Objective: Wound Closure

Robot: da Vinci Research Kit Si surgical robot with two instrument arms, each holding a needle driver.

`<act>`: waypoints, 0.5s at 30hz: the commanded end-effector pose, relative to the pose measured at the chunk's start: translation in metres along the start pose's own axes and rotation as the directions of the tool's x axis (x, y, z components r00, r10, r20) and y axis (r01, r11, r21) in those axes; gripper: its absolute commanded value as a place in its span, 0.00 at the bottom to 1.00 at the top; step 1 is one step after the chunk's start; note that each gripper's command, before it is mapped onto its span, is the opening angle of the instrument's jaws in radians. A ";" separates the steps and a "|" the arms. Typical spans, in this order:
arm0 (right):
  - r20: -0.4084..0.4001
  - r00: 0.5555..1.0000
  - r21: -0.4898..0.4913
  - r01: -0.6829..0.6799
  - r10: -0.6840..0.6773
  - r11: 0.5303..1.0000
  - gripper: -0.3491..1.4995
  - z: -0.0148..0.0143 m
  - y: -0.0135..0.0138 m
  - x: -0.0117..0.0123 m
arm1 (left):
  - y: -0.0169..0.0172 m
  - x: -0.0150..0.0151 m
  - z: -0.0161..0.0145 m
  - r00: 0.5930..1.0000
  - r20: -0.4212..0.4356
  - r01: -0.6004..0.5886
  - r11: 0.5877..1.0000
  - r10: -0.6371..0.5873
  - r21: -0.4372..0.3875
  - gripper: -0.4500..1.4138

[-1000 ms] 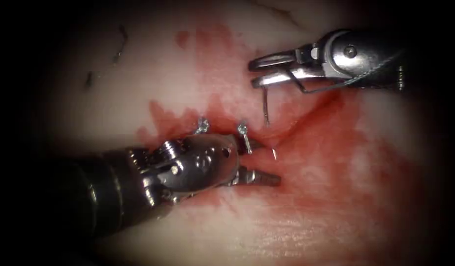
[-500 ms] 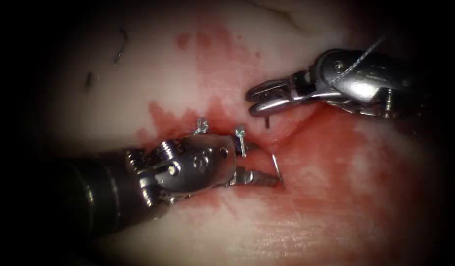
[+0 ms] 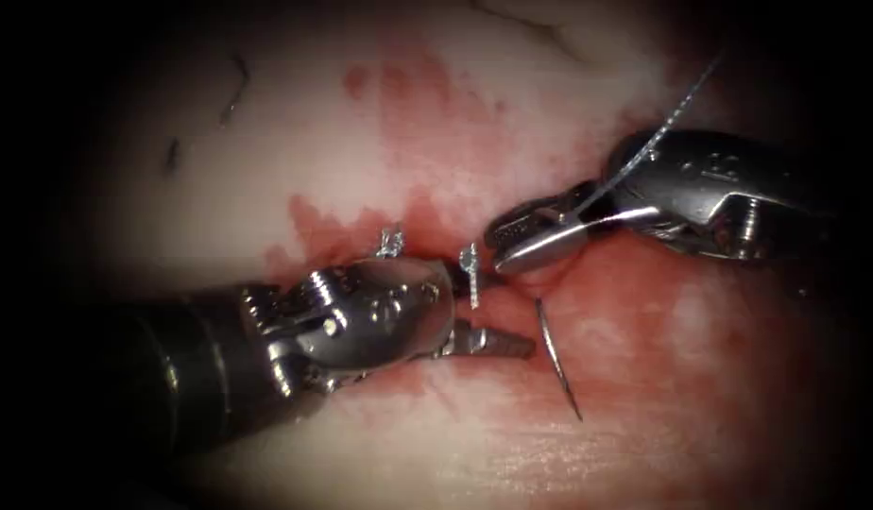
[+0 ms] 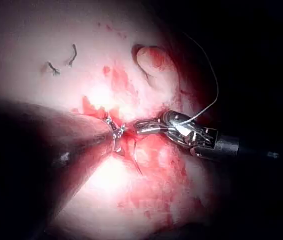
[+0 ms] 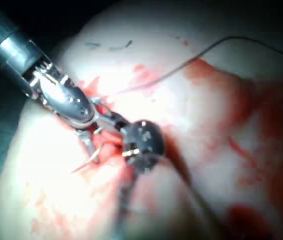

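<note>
Here the right pincer (image 3: 526,247) is seen with its jaws together, pressed down on the tissue (image 3: 361,161) near its middle and clamped, as far as can be judged, on the rear end of the needle (image 3: 556,357), where the thread (image 3: 659,132) leaves the jaws and is carried up toward the tissue's upper right edge. The needle's middle is buried in the tissue, while its pointed half is shown standing free, slanting toward the tissue's lower edge just to the right of the left pincer (image 3: 516,314). That pincer's jaws are held well apart and nothing is gripped by them; the lower jaw lies on the tissue close beside the emerged needle without touching it. The line of the cut is masked by red fluid (image 3: 644,312), so the needle's side of it cannot be told with certainty. Two knotted stitches (image 3: 470,257) are seen just above the left pincer. The step is judged to be the needle's passage through the tissue: it would be done well if the needle were turned along its own curve, not pushed straight, and if the point were grasped behind the tip so that it is not blunted.
</note>
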 end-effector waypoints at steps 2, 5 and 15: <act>0.003 0.993 -0.085 0.118 -0.118 0.989 0.39 0.0001 0.0015 0.0000 | -0.0001 0.0007 0.0005 1.000 -0.002 -0.001 1.000 0.001 -0.001 0.51; -0.008 0.978 -0.195 0.205 -0.211 0.959 0.89 -0.0018 0.0033 0.0011 | 0.0003 0.0014 0.0001 1.000 -0.001 -0.030 1.000 0.030 -0.006 0.51; -0.001 0.960 -0.355 0.261 -0.280 0.897 0.99 -0.0111 0.0054 0.0032 | 0.0017 0.0031 -0.0019 0.990 0.000 -0.141 0.990 0.141 -0.025 0.51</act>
